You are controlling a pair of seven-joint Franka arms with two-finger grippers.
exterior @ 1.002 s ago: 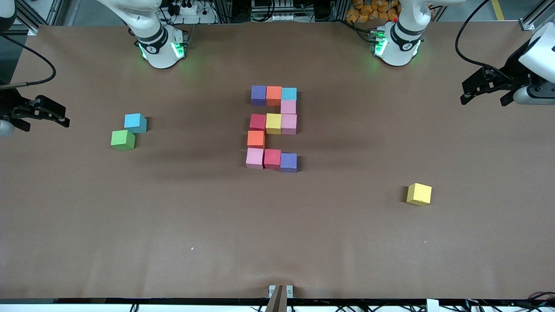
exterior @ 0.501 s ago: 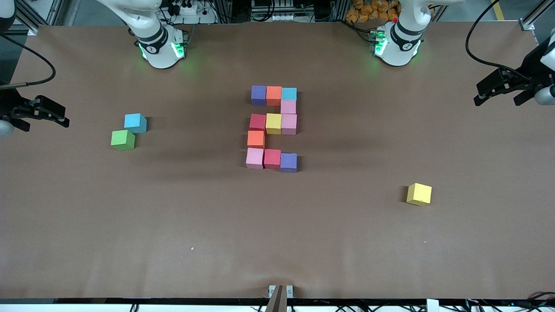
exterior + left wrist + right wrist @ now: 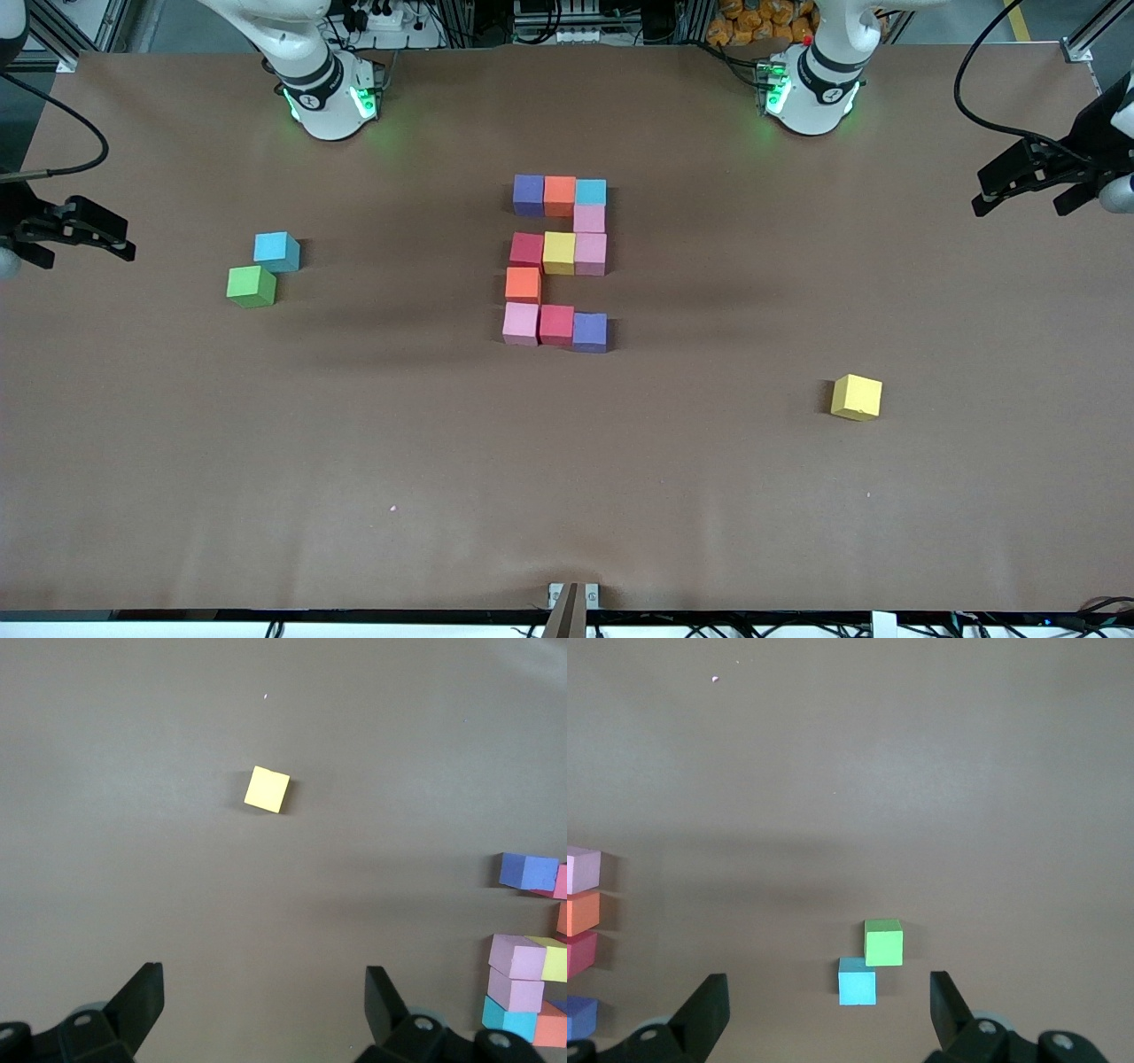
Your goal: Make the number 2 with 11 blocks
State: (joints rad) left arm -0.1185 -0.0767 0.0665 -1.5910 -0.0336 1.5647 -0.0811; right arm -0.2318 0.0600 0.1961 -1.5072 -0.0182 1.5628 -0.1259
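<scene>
My right jaws (image 3: 66, 232) hang spread and empty over the table edge at the right arm's end, waiting. Not far in from that edge sit a spare blue block (image 3: 276, 251) and a green block (image 3: 252, 286), touching at a corner; if I came back for either, I judge a wide grip could drag its neighbour along, and neither has a place in the figure. At the middle of the table the number 2 (image 3: 556, 261) looks complete: purple, orange and blue along the row nearest the arm bases, a pink below the blue, then red, yellow, pink, one orange, and pink, red, purple in the row nearest the front camera. The cubes touch, though the rows are not perfectly square, so any low sweep of an arm across the centre could knock light foam out of line. A spare yellow block (image 3: 857, 396) lies apart toward the left arm's end, closer to the front edge. My left jaws (image 3: 1036, 182) hang apart and empty over the edge at that end.
</scene>
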